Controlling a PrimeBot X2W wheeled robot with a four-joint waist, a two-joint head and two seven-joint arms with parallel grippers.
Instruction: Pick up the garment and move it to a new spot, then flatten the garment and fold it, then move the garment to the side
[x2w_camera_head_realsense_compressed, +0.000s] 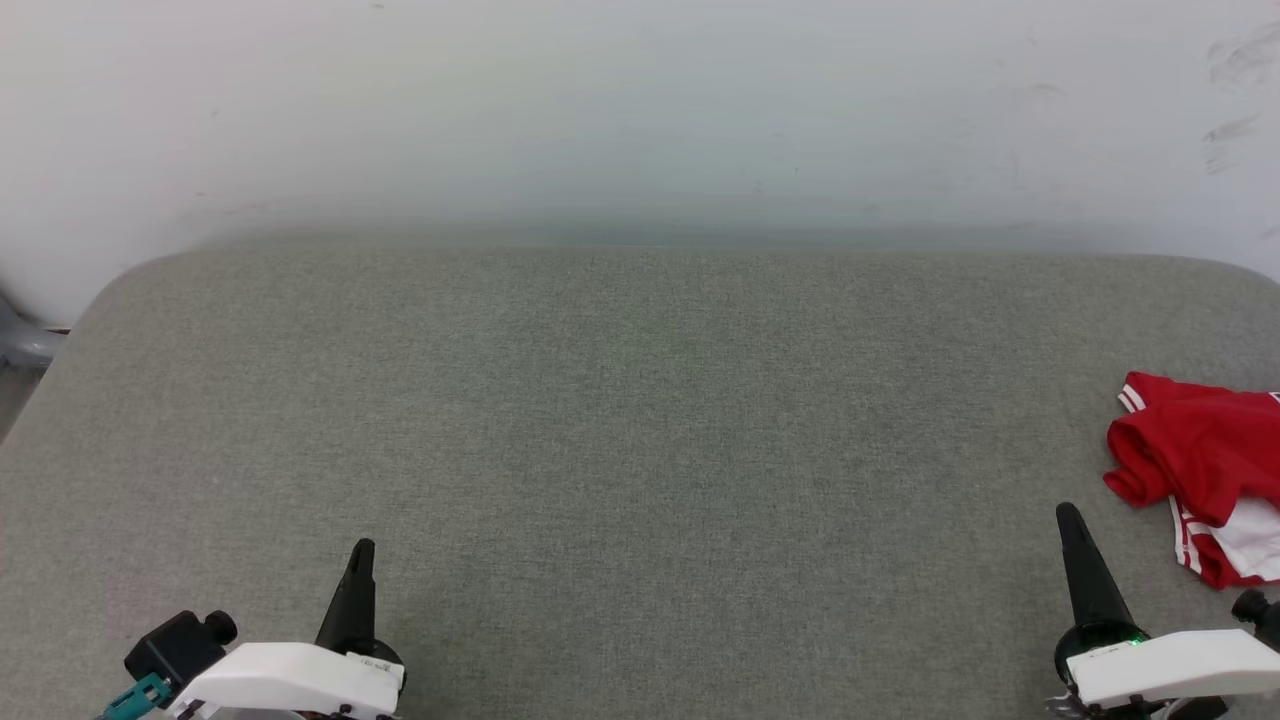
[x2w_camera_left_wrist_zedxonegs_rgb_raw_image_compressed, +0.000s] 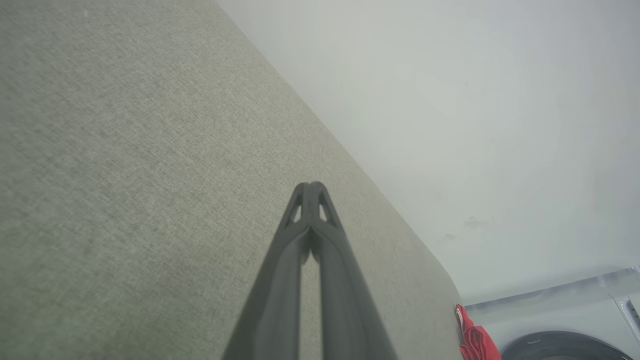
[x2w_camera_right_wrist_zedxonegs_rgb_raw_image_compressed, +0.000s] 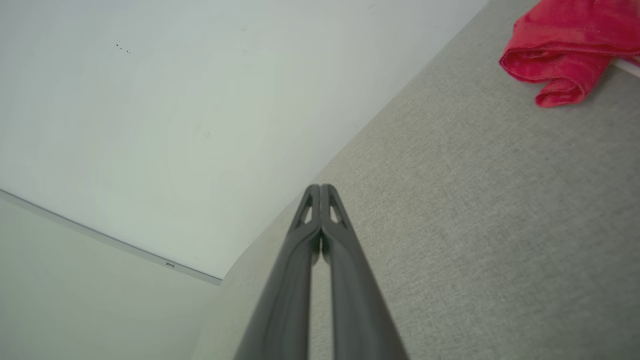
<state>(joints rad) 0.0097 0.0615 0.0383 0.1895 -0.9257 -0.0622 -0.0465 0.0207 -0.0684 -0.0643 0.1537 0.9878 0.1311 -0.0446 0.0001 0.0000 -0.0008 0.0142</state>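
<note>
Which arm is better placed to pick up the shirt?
Right. The shirt lies bunched at the right side of the table, close to the right claw; the left claw sits far off to the left. Both are shut, so it must open first.

White wrist shells (x2w_camera_head_realsense_compressed: 300, 678), dark tapered jaws, teal connector (x2w_camera_head_realsense_compressed: 140, 693)

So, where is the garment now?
In the head view the garment lies crumpled at the right edge of the grey surface, just beyond the right arm's jaws.
</note>
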